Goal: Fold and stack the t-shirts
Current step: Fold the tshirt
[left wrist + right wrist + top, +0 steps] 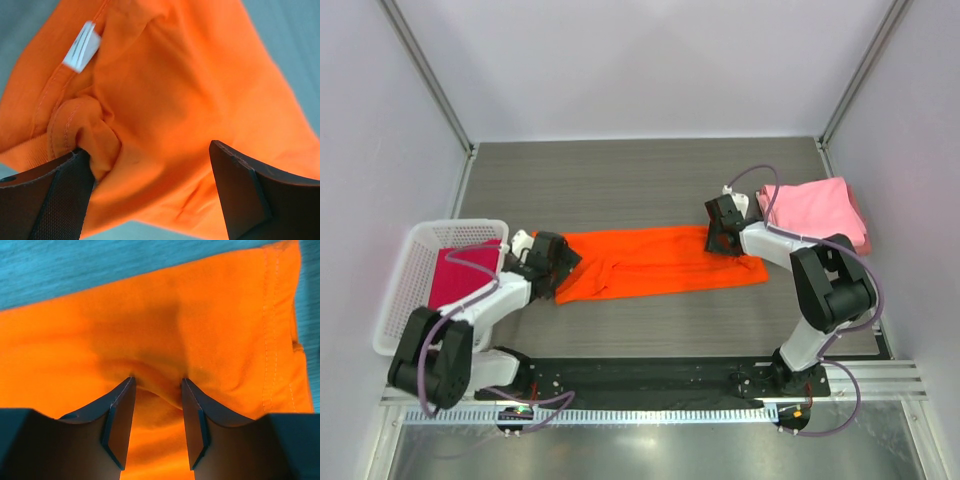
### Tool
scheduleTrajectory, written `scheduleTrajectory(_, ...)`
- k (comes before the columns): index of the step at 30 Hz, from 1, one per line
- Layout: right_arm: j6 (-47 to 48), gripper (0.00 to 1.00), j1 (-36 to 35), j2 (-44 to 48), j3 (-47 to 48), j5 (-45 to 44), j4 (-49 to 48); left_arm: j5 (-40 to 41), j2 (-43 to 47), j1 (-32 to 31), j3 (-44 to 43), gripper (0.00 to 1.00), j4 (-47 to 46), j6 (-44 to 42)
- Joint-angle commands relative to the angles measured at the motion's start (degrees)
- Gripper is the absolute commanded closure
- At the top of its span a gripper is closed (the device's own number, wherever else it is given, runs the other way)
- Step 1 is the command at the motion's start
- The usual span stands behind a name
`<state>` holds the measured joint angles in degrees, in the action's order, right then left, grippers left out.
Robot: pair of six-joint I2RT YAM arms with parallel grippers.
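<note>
The bright orange t-shirt lies as a long folded strip across the middle of the table. My left gripper is at its left collar end, jaws wide open over the cloth, by a white label. My right gripper is pressed down on the shirt's right end, jaws partly open with a ridge of orange cloth bunched between them. Folded light pink t-shirts are stacked at the right. A magenta-crimson t-shirt lies in the basket.
The white lattice plastic basket stands at the left edge of the table, just beside my left arm. Grey walls enclose the table on three sides. The arm bases sit on a black rail at the near edge.
</note>
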<state>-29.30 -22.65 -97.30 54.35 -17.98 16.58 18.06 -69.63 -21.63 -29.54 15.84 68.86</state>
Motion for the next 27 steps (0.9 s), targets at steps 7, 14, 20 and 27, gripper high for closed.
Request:
scheduleTrajectory(7, -5.8, 0.52, -8.0, 4.6, -8.2, 9.9, 5.6, -6.9, -30.4, 7.8, -19.9, 0.13, -8.2, -6.0)
scheduleTrajectory(14, -17.9, 0.51, -27.5, 5.3, -7.9, 14.3, 2.9, -16.0, -55.1, 7.6, -56.6, 0.26, 0.4, -16.1)
scheduleTrajectory(20, -25.0, 0.46, -35.3, 8.2, -0.2, 13.2, 5.1, -21.6, -70.9, 7.8, -86.6, 0.28, 9.7, -18.9)
scheduleTrajectory(27, -14.8, 0.23, -30.6, 14.9, 10.0, 4.4, 12.7, -27.6, -75.6, 9.5, -96.2, 0.28, 8.6, -21.5)
